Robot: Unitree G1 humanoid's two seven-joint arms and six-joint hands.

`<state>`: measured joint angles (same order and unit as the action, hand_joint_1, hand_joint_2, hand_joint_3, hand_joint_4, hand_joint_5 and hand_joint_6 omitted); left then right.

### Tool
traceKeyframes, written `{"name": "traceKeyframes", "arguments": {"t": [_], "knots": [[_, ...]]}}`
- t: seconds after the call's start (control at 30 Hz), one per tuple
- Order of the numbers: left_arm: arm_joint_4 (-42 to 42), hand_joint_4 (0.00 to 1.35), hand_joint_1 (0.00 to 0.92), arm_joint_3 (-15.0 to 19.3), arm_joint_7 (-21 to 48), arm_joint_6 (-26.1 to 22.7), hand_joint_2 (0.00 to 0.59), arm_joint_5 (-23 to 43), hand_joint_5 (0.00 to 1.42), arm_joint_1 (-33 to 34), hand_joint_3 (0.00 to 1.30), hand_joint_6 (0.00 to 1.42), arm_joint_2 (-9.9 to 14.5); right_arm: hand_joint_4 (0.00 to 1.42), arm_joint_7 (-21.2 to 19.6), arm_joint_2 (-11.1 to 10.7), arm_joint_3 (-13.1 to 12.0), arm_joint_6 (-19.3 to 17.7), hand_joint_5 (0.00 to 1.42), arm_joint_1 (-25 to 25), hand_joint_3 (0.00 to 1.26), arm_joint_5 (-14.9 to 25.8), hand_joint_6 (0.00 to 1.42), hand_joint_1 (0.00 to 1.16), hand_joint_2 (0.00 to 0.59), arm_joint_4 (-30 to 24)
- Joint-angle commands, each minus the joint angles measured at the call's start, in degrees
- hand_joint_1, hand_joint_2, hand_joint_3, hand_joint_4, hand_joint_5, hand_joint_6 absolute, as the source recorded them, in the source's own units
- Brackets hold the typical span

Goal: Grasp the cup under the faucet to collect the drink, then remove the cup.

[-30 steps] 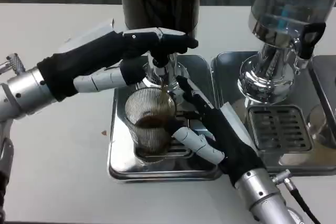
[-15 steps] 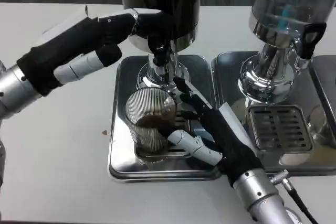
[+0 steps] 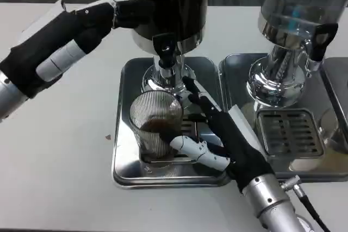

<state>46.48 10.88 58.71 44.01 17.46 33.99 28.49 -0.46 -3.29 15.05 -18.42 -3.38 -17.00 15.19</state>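
White table (image 3: 65, 177) with drip tray (image 3: 122, 175), right hand (image 3: 217, 137) fingers open beside cup (image 3: 155, 129) beneath faucet (image 3: 165, 52), left hand (image 3: 65, 42) fingers apart.

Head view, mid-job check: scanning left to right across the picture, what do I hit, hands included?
Left hand → cup → right hand → right dispenser base.
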Motion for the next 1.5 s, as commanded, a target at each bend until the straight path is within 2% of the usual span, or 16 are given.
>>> {"name": "traceKeyframes", "arguments": {"t": [0.03, 0.1, 0.17, 0.37, 0.43, 0.6, 0.83, 0.87, 0.9, 0.93, 0.97, 1.3, 1.33, 1.37, 1.4, 1.5], "knots": [[0.30, 0.18, 0.000, 0.93, -0.38, 0.16, 0.105, 0.40, 0.19, -2.04, 0.25, 0.18, 1.05, 0.02, 0.23, -0.25, -0.15, -1.05, 0.06, -0.59, 0.04, 0.41, 0.21, 0.44, 0.036, 0.23], [-0.15, 0.18, 0.000, 1.11, -0.40, 0.45, 0.105, 0.35, 0.20, -2.93, 0.26, 0.18, 1.19, 0.02, 0.28, -0.31, -0.14, -1.10, 0.06, -0.79, 0.04, 0.33, 0.21, 0.53, 0.279, 0.43], [-0.53, 0.19, 0.000, 1.21, -0.41, 0.53, 0.106, 0.32, 0.20, -3.57, 0.26, 0.18, 1.27, 0.02, 0.17, -0.31, -0.17, -1.11, 0.06, -0.72, 0.03, 0.28, 0.20, 0.61, 0.375, 0.45], [-0.71, 0.19, 0.000, 1.59, -0.78, 1.01, 0.109, -0.20, 0.20, -5.27, 0.26, 0.18, 1.62, 0.01, 0.42, -0.34, -0.23, -1.05, 0.05, -0.48, 0.03, 0.49, 0.20, 0.63, 0.404, 0.19], [-0.64, 0.19, 0.000, 1.58, -0.87, 1.16, 0.110, -0.38, 0.20, -5.80, 0.26, 0.18, 1.82, 0.01, 0.55, -0.29, -0.26, -1.01, 0.05, -0.54, 0.03, 0.61, 0.20, 0.61, 0.317, 0.17], [-0.51, 0.19, 0.000, 1.62, -1.20, 1.61, 0.110, -0.57, 0.20, -7.53, 0.27, 0.18, 2.23, 0.01, 0.81, -0.32, -0.19, -0.83, 0.05, -0.55, 0.03, 0.65, 0.20, 0.62, 0.399, -0.05], [-0.14, 0.19, 0.000, 1.53, -1.91, 2.19, 0.111, -0.94, 0.20, -9.38, 0.27, 0.19, 2.68, 0.01, 1.29, -0.46, -0.24, -0.79, 0.05, -0.73, 0.03, 0.79, 0.20, 0.61, 0.400, -0.04], [-0.10, 0.20, 0.000, 1.49, -2.04, 2.23, 0.111, -0.99, 0.20, -9.65, 0.27, 0.19, 2.73, 0.01, 1.38, -0.53, -0.22, -0.75, 0.05, -0.72, 0.03, 0.73, 0.20, 0.61, 0.327, -0.15], [-0.16, 0.20, 0.000, 1.45, -2.14, 2.24, 0.111, -1.01, 0.20, -9.88, 0.27, 0.19, 2.77, 0.01, 1.49, -0.48, -0.29, -0.90, 0.05, -0.66, 0.03, 1.00, 0.20, 0.54, 0.158, -0.13], [-0.15, 0.20, 0.000, 1.39, -2.25, 2.30, 0.111, -1.11, 0.20, -10.15, 0.27, 0.19, 2.79, 0.02, 1.62, -0.51, -0.29, -0.87, 0.05, -0.65, 0.03, 1.09, 0.20, 0.34, 0.032, -0.21], [-0.21, 0.20, 0.000, 1.33, -2.33, 2.35, 0.110, -1.17, 0.20, -10.35, 0.27, 0.19, 2.80, 0.02, 1.66, -0.51, -0.35, -0.99, 0.05, -0.60, 0.03, 1.19, 0.20, 0.25, 0.006, -0.23], [0.38, 0.20, 0.000, 0.97, -3.24, 2.97, 0.110, -2.05, 0.20, -12.10, 0.27, 0.19, 2.84, 0.02, 2.07, -0.54, -0.38, -0.31, 0.05, -0.47, 0.03, 0.89, 0.19, 0.30, 0.000, -0.94], [0.49, 0.20, 0.000, 0.90, -3.38, 3.28, 0.110, -2.39, 0.20, -12.28, 0.27, 0.19, 2.90, 0.02, 2.02, -0.56, -0.35, -0.26, 0.04, -0.51, 0.03, 0.71, 0.19, 0.39, 0.100, -0.97], [0.60, 0.20, 0.000, 0.83, -3.50, 3.59, 0.110, -2.74, 0.20, -12.45, 0.27, 0.19, 2.95, 0.02, 1.98, -0.57, -0.33, -0.23, 0.04, -0.51, 0.03, 0.59, 0.19, 0.45, 0.093, -1.01], [0.65, 0.20, 0.000, 0.81, -3.59, 3.79, 0.110, -3.02, 0.20, -12.55, 0.27, 0.19, 2.98, 0.02, 2.04, -0.63, -0.27, -0.02, 0.04, -0.53, 0.03, 0.43, 0.19, 0.39, 0.019, -1.19], [1.04, 0.20, 0.000, 0.71, -3.94, 4.38, 0.110, -3.78, 0.20, -12.79, 0.27, 0.19, 3.02, 0.02, 2.15, -0.79, -0.12, 0.33, 0.04, -0.65, 0.03, 0.07, 0.18, 0.26, 0.000, -1.49]]}}
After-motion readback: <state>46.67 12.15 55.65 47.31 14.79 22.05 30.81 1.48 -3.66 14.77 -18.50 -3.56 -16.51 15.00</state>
